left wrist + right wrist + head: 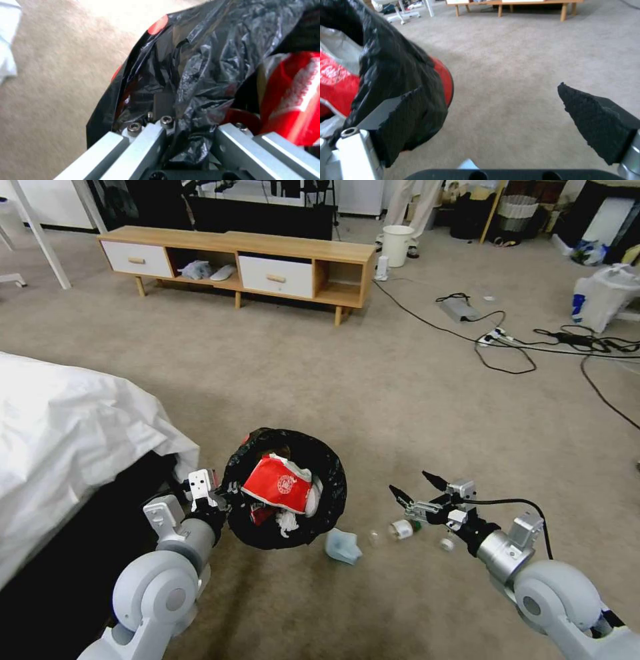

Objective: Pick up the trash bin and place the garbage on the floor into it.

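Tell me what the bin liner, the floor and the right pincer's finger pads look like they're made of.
Trash bin liner: thin black plastic film, glossy, crinkled with bright highlights. Floor: short-pile carpet, matte beige-grey with fine fuzzy texture. Pads on the open right pincer: seemingly black foam or rubber, dull, grainy, with ragged edges. The left pincer grips the bin's rim.

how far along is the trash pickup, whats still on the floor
Partly done. The left gripper holds the trash bin by its rim, off the carpet, with a red wrapper and tissue inside. The right gripper hangs open. A bluish tissue and two bottles remain on the floor.
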